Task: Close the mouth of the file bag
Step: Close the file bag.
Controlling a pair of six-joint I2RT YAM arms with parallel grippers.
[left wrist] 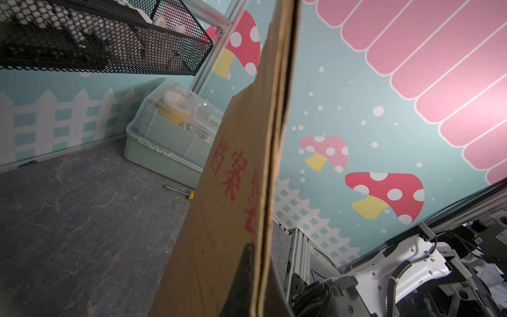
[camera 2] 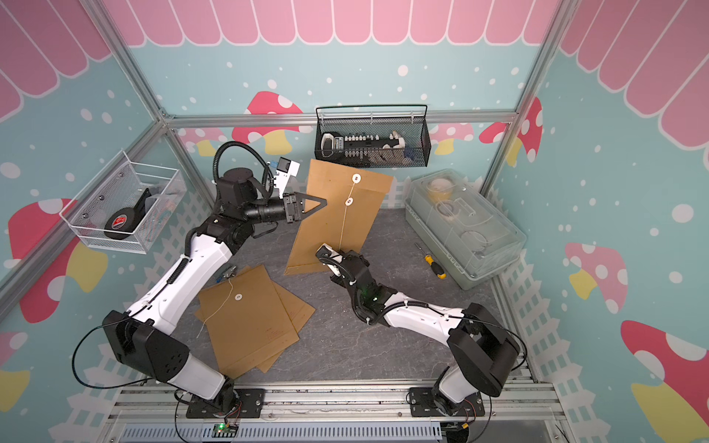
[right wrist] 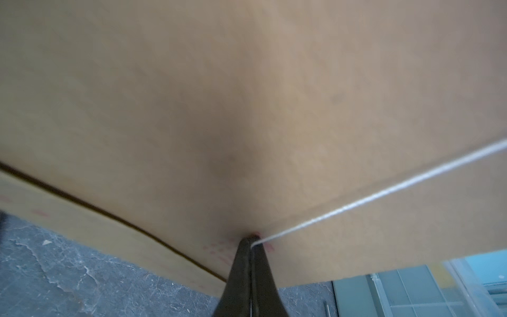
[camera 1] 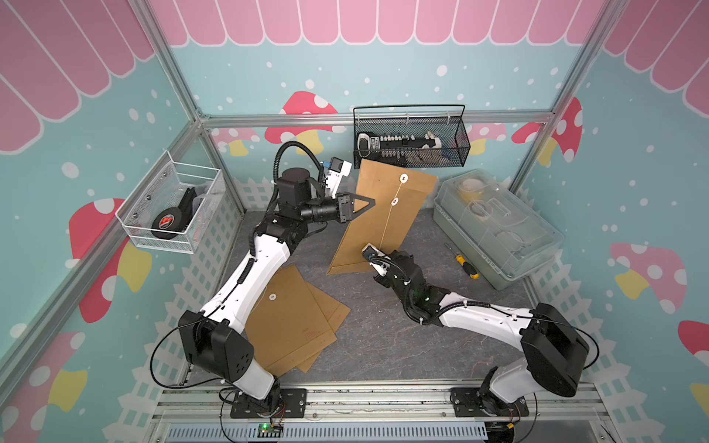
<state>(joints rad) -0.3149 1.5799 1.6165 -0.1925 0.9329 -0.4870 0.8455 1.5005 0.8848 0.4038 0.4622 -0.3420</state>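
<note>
A brown paper file bag [camera 1: 378, 226] [camera 2: 333, 226] is held tilted in the air over mid table in both top views. Its face carries two white discs [camera 1: 403, 178] [camera 1: 394, 201]. A thin white string [camera 1: 387, 226] runs from them down the face. My left gripper [camera 1: 370, 205] [left wrist: 259, 263] is shut on the bag's left side edge [left wrist: 274, 137], one finger on each face. Low in front of the bag, my right gripper [camera 1: 380, 249] [right wrist: 251, 241] is shut on the string [right wrist: 384, 192], which is stretched taut.
Two more file bags [camera 1: 291, 322] lie flat under the left arm. A yellow-handled screwdriver [camera 1: 466, 264] and a clear-lidded box [camera 1: 495, 226] sit to the right. A black mesh basket [camera 1: 412, 142] hangs on the back wall, and a white wire basket [camera 1: 172, 207] on the left wall.
</note>
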